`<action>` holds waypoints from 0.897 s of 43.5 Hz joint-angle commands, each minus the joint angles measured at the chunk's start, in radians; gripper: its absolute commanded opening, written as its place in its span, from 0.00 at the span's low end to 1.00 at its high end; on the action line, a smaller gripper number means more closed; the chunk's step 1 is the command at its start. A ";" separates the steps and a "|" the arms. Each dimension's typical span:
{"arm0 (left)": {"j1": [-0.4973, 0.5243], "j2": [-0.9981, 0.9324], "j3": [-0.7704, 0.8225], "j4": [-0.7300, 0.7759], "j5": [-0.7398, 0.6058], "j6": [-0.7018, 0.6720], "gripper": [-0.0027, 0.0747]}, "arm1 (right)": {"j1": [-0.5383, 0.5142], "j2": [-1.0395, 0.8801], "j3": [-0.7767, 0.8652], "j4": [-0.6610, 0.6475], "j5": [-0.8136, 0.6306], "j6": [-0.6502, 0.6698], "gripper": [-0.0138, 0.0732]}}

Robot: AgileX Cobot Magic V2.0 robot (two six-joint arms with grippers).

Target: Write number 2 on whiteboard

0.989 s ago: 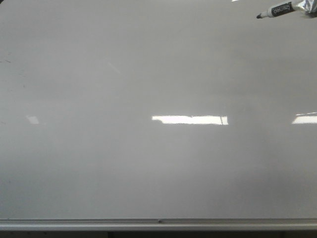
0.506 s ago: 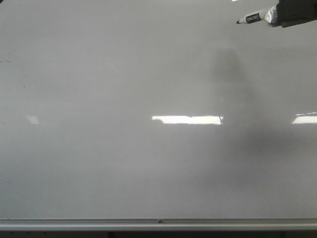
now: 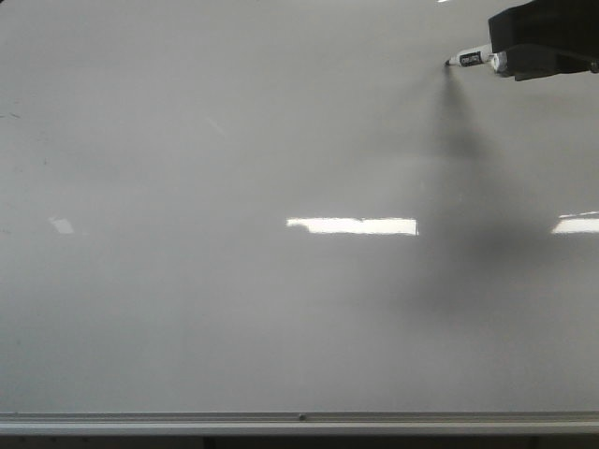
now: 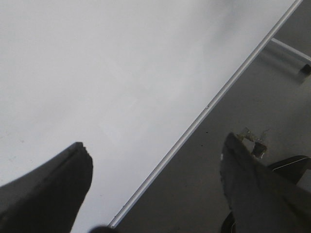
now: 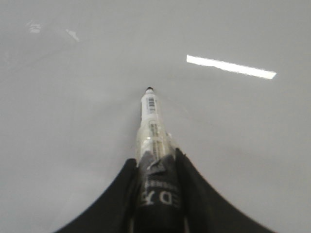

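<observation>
The whiteboard (image 3: 281,309) fills the front view, glossy white-grey, with a silver rail (image 3: 299,423) along its lower edge. No number 2 shows on it. My right gripper (image 3: 496,58) sits at the top right, shut on a black and white marker (image 3: 468,60) whose tip points left and stands at or very near the board. In the right wrist view the marker (image 5: 151,131) sticks out from between the shut fingers (image 5: 116,194), its tip at the board. My left gripper (image 4: 155,160) is open and empty, over the board's rail (image 4: 209,104).
Bright light reflections (image 3: 351,225) lie across the middle of the board. Faint smudges (image 3: 11,116) mark its far left. A dark shadow (image 3: 468,187) of the arm falls below the marker. Beyond the rail, a dark grey floor (image 4: 252,97) shows in the left wrist view.
My right gripper has come further into the front view from the top right, and the marker has moved left and down toward the board. The shadow on the board has grown darker.
</observation>
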 commanded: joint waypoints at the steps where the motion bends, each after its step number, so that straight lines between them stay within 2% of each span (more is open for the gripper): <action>1: 0.003 -0.017 -0.026 -0.020 -0.060 -0.012 0.72 | 0.001 0.004 -0.038 -0.009 -0.077 -0.010 0.08; 6: 0.003 -0.017 -0.026 -0.020 -0.060 -0.012 0.72 | -0.021 0.018 -0.038 -0.007 -0.056 -0.010 0.08; 11: 0.003 -0.017 -0.026 -0.020 -0.060 -0.012 0.72 | -0.084 0.018 -0.038 0.013 0.014 -0.010 0.08; 15: 0.003 -0.017 -0.026 -0.020 -0.060 -0.012 0.72 | -0.120 0.019 -0.038 0.014 0.133 -0.010 0.08; 20: 0.003 -0.017 -0.026 -0.020 -0.062 -0.012 0.72 | -0.104 0.048 -0.033 0.011 0.273 -0.010 0.08; 31: 0.003 -0.017 -0.026 -0.020 -0.072 -0.012 0.72 | -0.067 0.117 -0.040 0.009 0.253 -0.010 0.08; 39: 0.003 -0.017 -0.026 -0.020 -0.072 -0.012 0.72 | -0.155 0.106 -0.039 0.011 0.291 -0.009 0.08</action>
